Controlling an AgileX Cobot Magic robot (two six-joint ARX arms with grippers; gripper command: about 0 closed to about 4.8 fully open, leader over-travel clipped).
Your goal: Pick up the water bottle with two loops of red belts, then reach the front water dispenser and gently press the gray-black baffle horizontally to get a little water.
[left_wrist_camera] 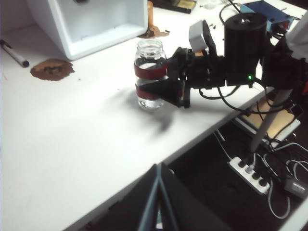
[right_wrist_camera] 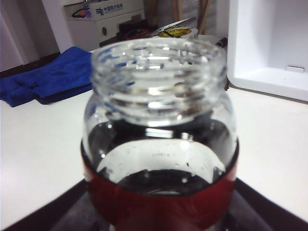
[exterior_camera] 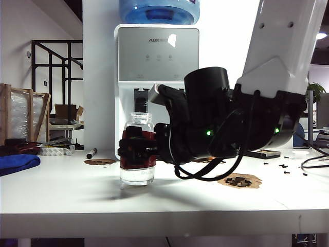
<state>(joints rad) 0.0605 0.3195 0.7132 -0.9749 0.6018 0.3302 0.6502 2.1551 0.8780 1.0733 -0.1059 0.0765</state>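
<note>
Now right hand (exterior_camera: 134, 150) clamped round banded body of water bottle (exterior_camera: 138, 149), upright on counter (exterior_camera: 61, 190) just before water dispenser (exterior_camera: 157, 62); mouth kept up for filling, probably. Left hand (left_wrist_camera: 159, 190) back over near edge, fingers together, holding nothing.

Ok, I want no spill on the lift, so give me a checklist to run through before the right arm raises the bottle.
1. Right gripper around the water bottle, jaws on either side at the red bands: ok.
2. Jaws pressing firmly on the glass: cannot tell.
3. Bottle upright on the table: ok.
4. Bottle mouth open, no cap: ok for filling, so keep it level.
5. Path to the water dispenser behind the bottle: ok, nothing stands between.
6. Left gripper out of the way, at the near table edge: ok, and it is closed.
</note>
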